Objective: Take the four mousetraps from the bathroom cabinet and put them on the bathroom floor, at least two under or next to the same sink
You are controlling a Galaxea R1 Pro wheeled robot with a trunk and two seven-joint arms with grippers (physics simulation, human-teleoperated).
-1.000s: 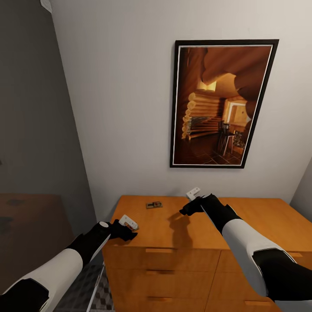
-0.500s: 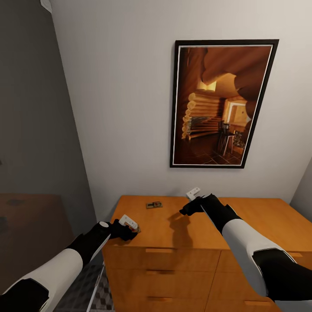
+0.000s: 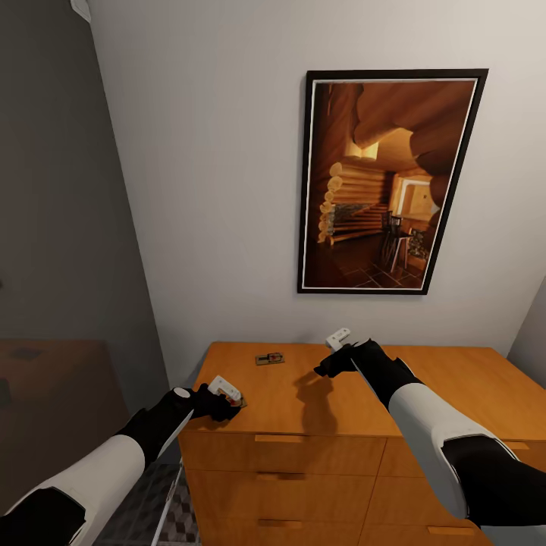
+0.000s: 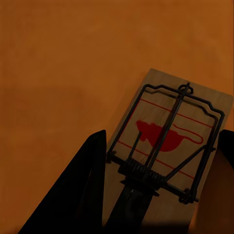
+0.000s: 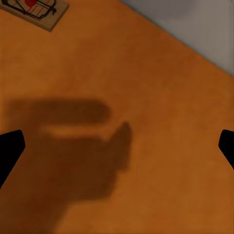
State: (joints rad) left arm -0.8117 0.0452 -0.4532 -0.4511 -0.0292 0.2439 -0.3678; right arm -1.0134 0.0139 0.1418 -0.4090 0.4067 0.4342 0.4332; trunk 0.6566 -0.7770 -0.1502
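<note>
The orange-brown cabinet (image 3: 303, 402) stands against the wall in front of me. One mousetrap (image 3: 269, 358) lies on its top toward the back left; the right wrist view catches it at a corner (image 5: 35, 10). Another mousetrap (image 4: 168, 131), with a red mouse print and dark wire, lies flat at the top's front left corner. My left gripper (image 3: 230, 407) (image 4: 161, 139) straddles it, and both dark fingers (image 4: 92, 185) touch its long edges. My right gripper (image 3: 324, 369) hovers open above the middle of the top, nothing between its fingers (image 5: 9, 146).
A large framed picture (image 3: 387, 182) hangs on the white wall above the cabinet. A grey wall (image 3: 61, 227) closes the left side. Patterned bathroom floor tiles (image 3: 173, 516) show in the narrow gap left of the cabinet's drawer fronts (image 3: 280, 470).
My left gripper has closed in on the mousetrap at the front left corner of the cabinet top. The right arm has stayed still.
</note>
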